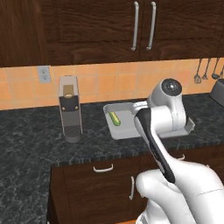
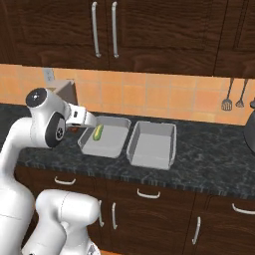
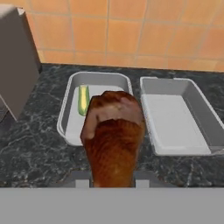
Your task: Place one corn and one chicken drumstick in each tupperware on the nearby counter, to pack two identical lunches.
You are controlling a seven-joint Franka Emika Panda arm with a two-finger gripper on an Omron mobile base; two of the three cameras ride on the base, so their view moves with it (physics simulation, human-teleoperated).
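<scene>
Two rear flanks, one close hand view

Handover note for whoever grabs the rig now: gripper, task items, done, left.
Gripper: shut on a chicken drumstick, held above the counter in front of the left tupperware.
Left tupperware: holds one husked corn, no drumstick yet.
Right tupperware: nothing in it.
Done: one corn packed.
Left: drop this drumstick into the left tray, then one corn and one drumstick into the right tray.

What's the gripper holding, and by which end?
A drumstick, meaty end pointing away from the gripper. The gripped end is hidden, likely the bone end.
</scene>
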